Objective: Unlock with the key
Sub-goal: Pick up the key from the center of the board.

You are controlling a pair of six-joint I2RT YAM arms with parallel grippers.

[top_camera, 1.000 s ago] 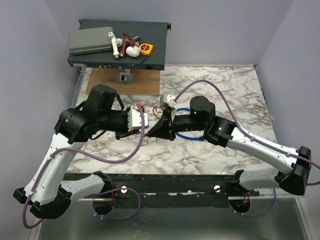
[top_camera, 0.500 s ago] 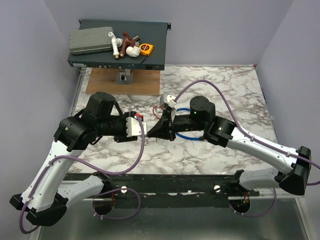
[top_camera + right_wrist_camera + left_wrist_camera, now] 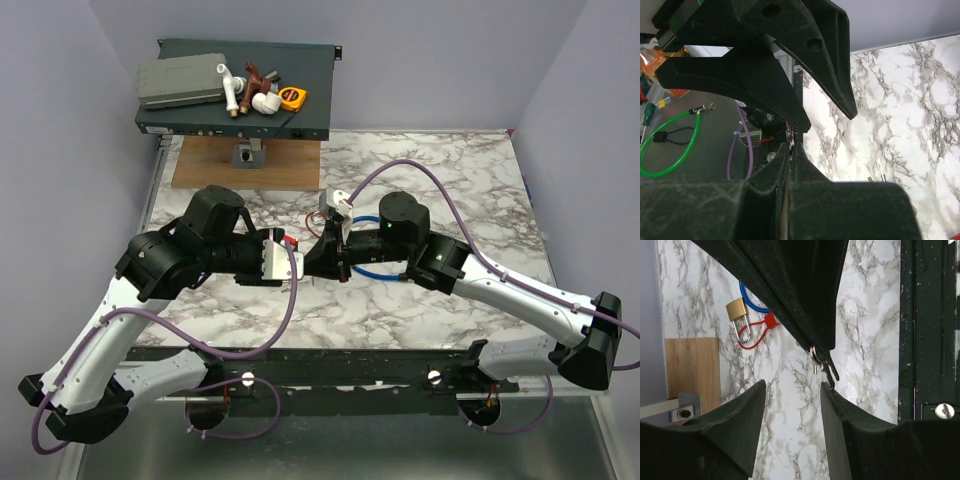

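Note:
My right gripper (image 3: 791,150) is shut on the key (image 3: 821,360), a tiny metal key on a ring that sticks out of its tips, and holds it above the marble table (image 3: 440,170). In the right wrist view the key (image 3: 789,136) shows just beyond the closed fingers. My left gripper (image 3: 792,390) faces it, open and holding nothing, with its right fingertip (image 3: 832,395) just short of the key. Seen from above, the left gripper (image 3: 288,265) and right gripper (image 3: 312,262) meet tip to tip. The brass padlock (image 3: 737,310) lies on the table beyond, with a red cord and tag (image 3: 771,320) through its shackle.
A blue cable lock (image 3: 375,270) lies under the right arm, beside the padlock. A wooden board (image 3: 200,165) with a metal fixture (image 3: 248,155) sits at the back left. Behind it a dark rack (image 3: 310,80) carries a grey box, pipe fittings and a tape measure.
The left gripper has opened. It has hardly moved, staying close to the right gripper's tips. The right arm has stayed still with the key.

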